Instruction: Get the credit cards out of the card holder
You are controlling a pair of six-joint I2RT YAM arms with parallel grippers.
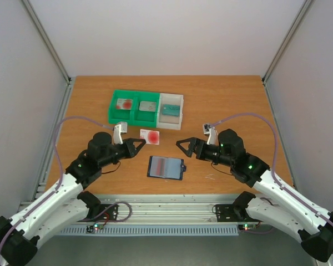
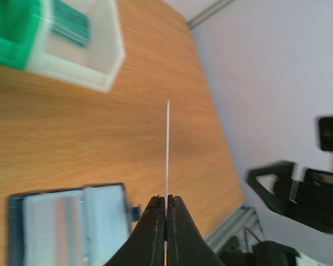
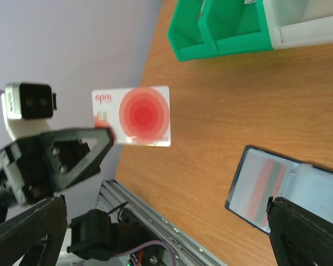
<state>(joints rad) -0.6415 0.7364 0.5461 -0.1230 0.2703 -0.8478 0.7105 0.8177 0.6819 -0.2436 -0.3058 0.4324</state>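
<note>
The card holder (image 1: 166,167) lies open and flat on the table between the arms, a reddish band showing in its blue-grey pockets. It also shows in the left wrist view (image 2: 72,221) and the right wrist view (image 3: 277,185). My left gripper (image 1: 140,145) is shut on the edge of a white credit card with a red blotch (image 1: 150,136) and holds it above the table, left of the holder. The card is edge-on in the left wrist view (image 2: 167,149) and face-on in the right wrist view (image 3: 139,116). My right gripper (image 1: 183,147) is open and empty, just above and right of the holder.
A green-and-white compartment tray (image 1: 114,113) stands behind the grippers. Its left compartment holds another red-blotched card (image 1: 124,103), the middle one a grey card (image 1: 149,106), and the white one a greenish item (image 1: 170,110). The tray also shows in the right wrist view (image 3: 227,39).
</note>
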